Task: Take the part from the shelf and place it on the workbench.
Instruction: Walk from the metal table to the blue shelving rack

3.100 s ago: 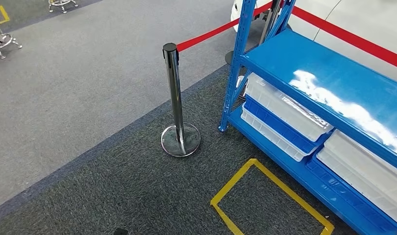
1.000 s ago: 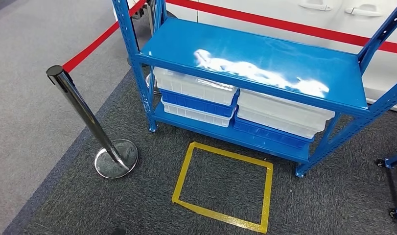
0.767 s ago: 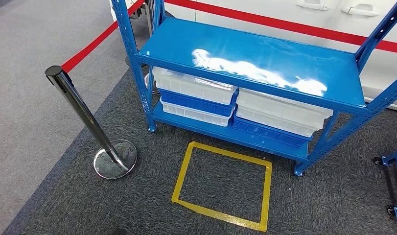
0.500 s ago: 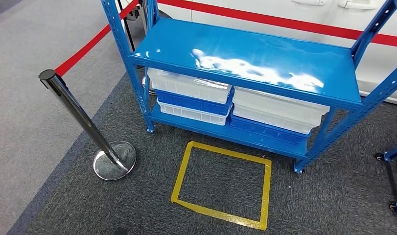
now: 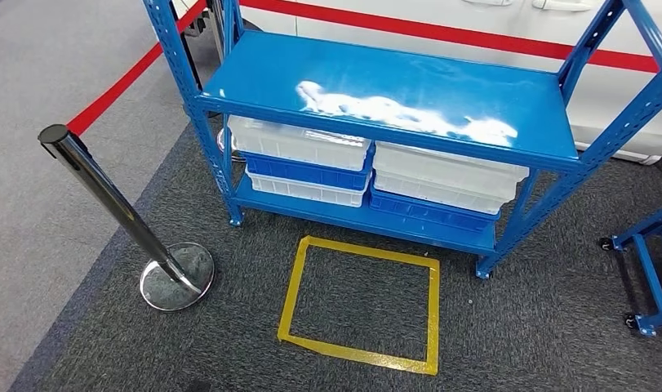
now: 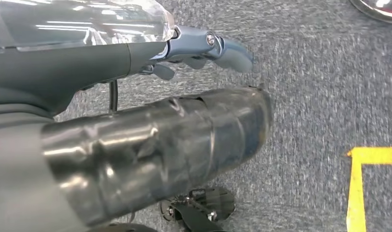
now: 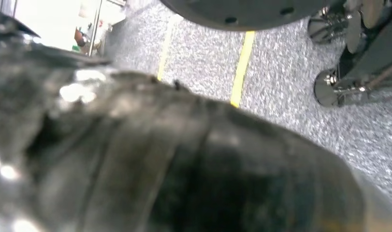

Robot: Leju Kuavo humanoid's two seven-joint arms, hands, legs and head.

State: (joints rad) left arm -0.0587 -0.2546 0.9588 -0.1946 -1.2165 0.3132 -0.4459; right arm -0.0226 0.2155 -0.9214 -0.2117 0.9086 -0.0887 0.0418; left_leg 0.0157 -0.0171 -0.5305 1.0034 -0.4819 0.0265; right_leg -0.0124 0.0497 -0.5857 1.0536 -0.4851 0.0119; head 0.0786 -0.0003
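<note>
Chrome barrier post point(image 5: 115, 211) standing left; yellow taped floor square point(image 5: 360, 302) lying before blue metal shelf point(image 5: 393, 86). Approach step, judging. Part not visible. Left hand point(image 6: 203, 48) hanging, holding nothing; right fingers: cannot tell. Next: stepping into square.

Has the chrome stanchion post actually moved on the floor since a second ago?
No. The stanchion keeps its place beside the yellow floor square and blue shelf; the whole view shifted, so the camera moved.

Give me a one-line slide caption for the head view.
Blue shelf holding stacked white and blue bins, yellow taped floor square in front, chrome stanchion with red belt on the left.
</note>
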